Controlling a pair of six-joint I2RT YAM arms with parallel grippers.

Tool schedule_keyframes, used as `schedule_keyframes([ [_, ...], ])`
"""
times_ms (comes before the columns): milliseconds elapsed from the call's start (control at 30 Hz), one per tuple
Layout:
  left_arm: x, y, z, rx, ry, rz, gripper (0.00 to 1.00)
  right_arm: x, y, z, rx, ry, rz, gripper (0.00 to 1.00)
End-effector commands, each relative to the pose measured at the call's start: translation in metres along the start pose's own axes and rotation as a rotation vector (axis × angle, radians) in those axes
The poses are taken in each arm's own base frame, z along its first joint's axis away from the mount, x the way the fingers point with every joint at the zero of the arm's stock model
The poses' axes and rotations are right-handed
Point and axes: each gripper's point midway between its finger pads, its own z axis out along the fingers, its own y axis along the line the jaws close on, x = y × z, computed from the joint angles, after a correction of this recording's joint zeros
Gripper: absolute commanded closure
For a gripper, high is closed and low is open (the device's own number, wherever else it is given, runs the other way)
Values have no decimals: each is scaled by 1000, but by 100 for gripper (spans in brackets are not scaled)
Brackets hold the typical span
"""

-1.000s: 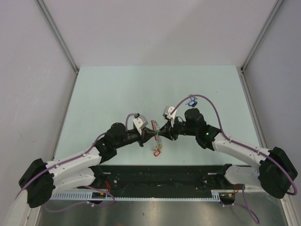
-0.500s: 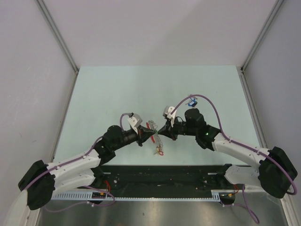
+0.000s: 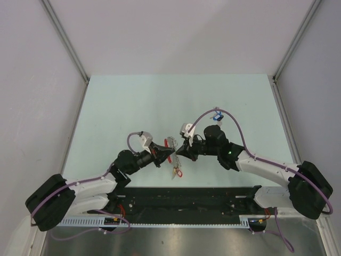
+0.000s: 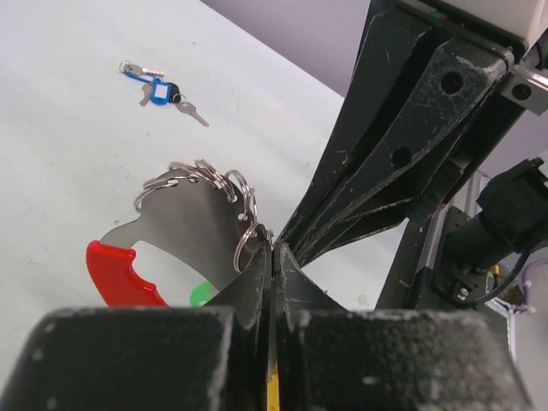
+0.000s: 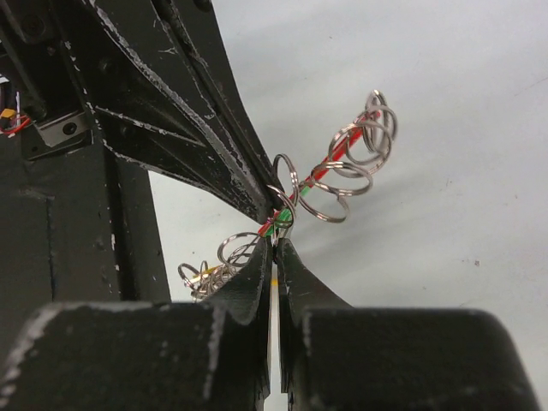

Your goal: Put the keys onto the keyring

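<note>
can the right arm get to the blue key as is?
Probably not yet. The blue key lies bare on the table, nothing over it, but the right fingers are shut on the keyring, which the left fingers pinch too. It would have to let go first.

L tool point(image 4: 272, 254) pinches keyring point(image 4: 184, 224); blue key point(image 4: 161, 92) lies apart.

Top view: keyring point(image 3: 171, 144) too small, rings and tags unreadable. Left wrist: green key head point(image 4: 202, 294) under keyring, mostly hidden behind left hand point(image 4: 272, 250). Right wrist: right hand point(image 5: 276, 244) covers keyring's lower part, green sliver only. Blue key point(image 4: 163, 92) beyond keyring on bench point(image 4: 77, 154), tiny, teeth unclear.
</note>
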Motion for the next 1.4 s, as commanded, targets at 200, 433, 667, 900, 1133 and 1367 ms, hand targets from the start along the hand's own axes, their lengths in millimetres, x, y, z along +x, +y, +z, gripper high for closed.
schedule_keyframes([
  [200, -57, -17, 2, 76, -262, -4, 100, -33, 11, 0, -46, -73, -58, 100],
  [433, -52, -8, -2, 25, -205, 56, 63, -44, -14, -18, 84, -52, -119, 100],
  [667, -44, 11, -7, -63, 5, 234, 51, -49, -22, -22, 135, -18, -157, 100],
  [900, -41, 5, -1, -17, 139, 311, 54, -45, -26, -27, 190, 65, -179, 100],
  [1133, -45, -6, 4, 21, 137, 248, 57, -48, -24, -26, 208, 131, -214, 100],
  [1367, -13, 34, 10, -157, 207, 164, 60, -49, -19, -24, 213, 152, -241, 100],
])
